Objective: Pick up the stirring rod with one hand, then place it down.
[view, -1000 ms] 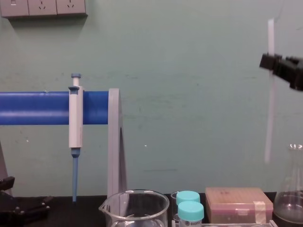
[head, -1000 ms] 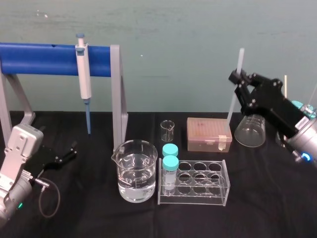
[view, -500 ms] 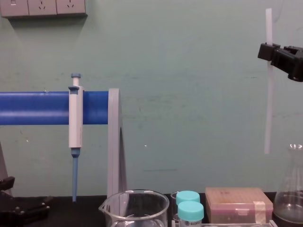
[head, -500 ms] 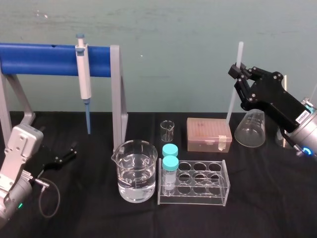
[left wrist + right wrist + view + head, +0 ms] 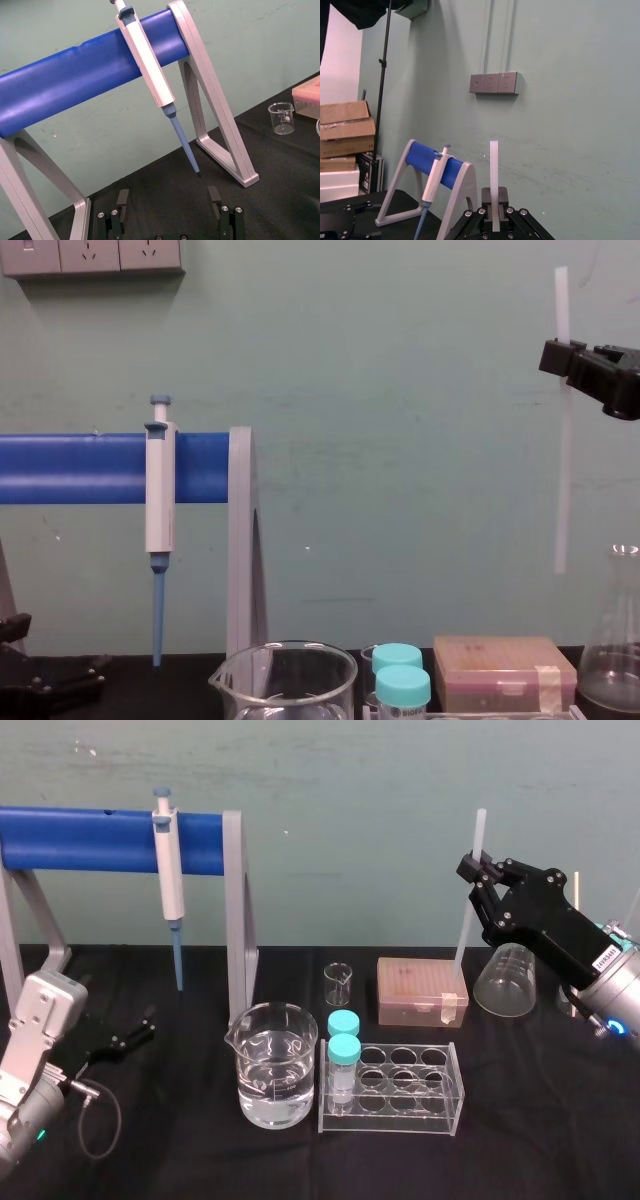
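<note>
The right gripper (image 5: 478, 870) stays clamped on the stirring rod (image 5: 466, 920), pinching it near its upper end so the rod hangs almost upright in the air. Over the last 1 s the pair has drifted a little toward the robot's left and a touch higher. In the chest view the rod's (image 5: 562, 490) lower end floats well above the pink tip box (image 5: 505, 672) and just beside the flask (image 5: 612, 660).

To my eye the pick-up is done and the carry is on. The putting down is still ahead.

The left gripper (image 5: 167, 200) sits parked low by the blue stand (image 5: 90, 840), fingers spread and empty.

The rod is faint against the pale wall, and where the pads meet it is hidden behind the finger blocks. The chest view cuts the right gripper (image 5: 560, 355) off at its edge.
</note>
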Robot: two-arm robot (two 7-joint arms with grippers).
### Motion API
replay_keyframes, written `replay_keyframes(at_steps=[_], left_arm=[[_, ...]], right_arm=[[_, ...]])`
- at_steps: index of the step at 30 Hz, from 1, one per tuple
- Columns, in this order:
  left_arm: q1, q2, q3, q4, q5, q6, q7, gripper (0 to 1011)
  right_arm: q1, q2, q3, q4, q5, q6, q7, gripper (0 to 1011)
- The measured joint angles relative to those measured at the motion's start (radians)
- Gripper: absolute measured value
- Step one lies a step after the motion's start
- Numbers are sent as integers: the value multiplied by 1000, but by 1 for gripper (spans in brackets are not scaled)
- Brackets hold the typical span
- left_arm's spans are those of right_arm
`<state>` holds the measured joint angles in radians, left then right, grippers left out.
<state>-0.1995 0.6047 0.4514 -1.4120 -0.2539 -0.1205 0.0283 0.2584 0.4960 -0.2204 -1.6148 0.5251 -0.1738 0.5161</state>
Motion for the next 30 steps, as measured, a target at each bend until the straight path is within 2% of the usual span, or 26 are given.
replay_keyframes(at_steps=[30], left_arm=[[0,0,0,0,0,0,0,1000]], right_arm=[[-4,-1,-6,0,0,10,0,68]])
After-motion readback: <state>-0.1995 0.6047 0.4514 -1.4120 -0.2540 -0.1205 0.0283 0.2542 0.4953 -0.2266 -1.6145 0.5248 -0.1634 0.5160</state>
